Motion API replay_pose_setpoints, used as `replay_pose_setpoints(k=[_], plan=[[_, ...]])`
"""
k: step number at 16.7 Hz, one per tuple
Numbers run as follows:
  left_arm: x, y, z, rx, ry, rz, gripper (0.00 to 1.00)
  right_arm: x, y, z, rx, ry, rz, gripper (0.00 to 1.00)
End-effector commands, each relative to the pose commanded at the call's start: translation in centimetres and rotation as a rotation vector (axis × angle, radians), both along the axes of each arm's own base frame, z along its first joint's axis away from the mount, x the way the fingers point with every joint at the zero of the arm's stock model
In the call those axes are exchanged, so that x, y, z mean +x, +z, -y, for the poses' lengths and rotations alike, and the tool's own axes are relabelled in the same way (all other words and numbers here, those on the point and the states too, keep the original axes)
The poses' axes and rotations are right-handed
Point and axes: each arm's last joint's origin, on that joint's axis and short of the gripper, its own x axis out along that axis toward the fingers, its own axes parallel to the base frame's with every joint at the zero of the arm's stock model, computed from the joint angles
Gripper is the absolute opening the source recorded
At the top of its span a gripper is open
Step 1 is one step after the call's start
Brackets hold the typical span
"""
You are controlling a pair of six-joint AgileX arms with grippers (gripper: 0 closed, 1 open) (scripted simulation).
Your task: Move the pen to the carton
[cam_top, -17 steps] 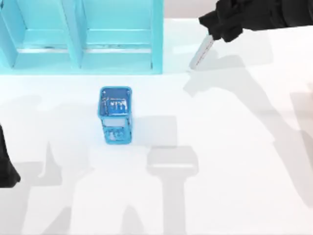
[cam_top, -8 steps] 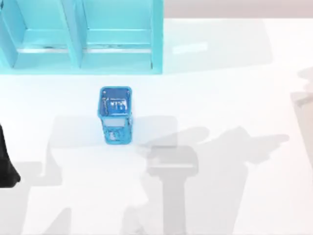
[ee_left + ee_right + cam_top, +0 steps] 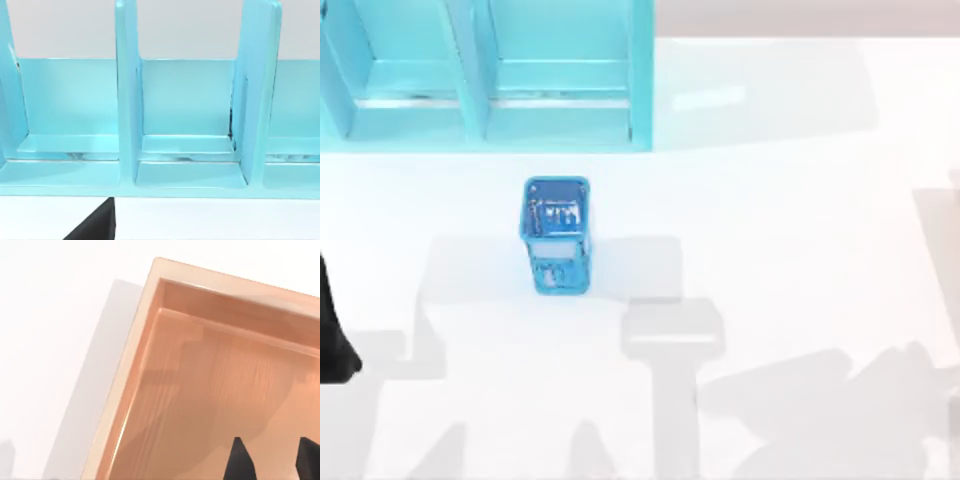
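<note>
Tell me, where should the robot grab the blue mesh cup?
Probably by two opposite flat walls near the rim of the blue mesh cup, coming straight down from above: it stands upright, squarish, open mouth up, with room on every side.

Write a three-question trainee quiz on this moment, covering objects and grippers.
1. True or false: the blue mesh cup stands on the white table, apart from the turquoise divider rack.
2. The right gripper hangs over: A) the shallow copper-coloured tray; B) the cup; C) the rack.
3. Fill in: the left gripper faces the ____.
Key: 1 true; 2 A; 3 rack.
</note>
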Motion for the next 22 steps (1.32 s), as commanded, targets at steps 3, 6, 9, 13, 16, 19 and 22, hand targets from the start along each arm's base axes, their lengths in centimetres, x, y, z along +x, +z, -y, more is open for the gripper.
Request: replay_pose_setpoints(k=[3, 6, 9, 13, 16, 19, 22], plan=[[0.0, 0.0, 0.0, 0.0, 0.0, 0.0, 1.0, 0.2, -0.1, 0.0, 0.001, 0.001, -0.001, 0.0], [0.0, 0.0, 0.0, 0.0, 0.0, 0.0, 1.0, 0.8, -1.9, -0.2, 0.007, -0.001, -0.012, 0.0], [0.0, 0.0, 0.0, 0.0, 0.0, 0.0, 1.0, 1.6, -4.0, -0.3, -0.012, 0.002, 0.019, 0.0], [0.0, 0.0, 0.0, 0.0, 0.0, 0.0, 1.0, 2.0, -6.2, -0.6, 0.0, 0.0, 0.0, 0.0], [0.0, 0.0, 0.0, 0.0, 0.0, 0.0, 1.0, 2.0, -6.2, -0.6, 0.0, 0.0, 0.0, 0.0], [0.0, 0.0, 0.0, 0.0, 0.0, 0.0, 1.0, 2.0, -6.2, -0.6, 0.0, 0.0, 0.0, 0.23], [0.0, 0.0, 0.0, 0.0, 0.0, 0.0, 1.0, 2.0, -6.2, -0.6, 0.0, 0.0, 0.0, 0.45]])
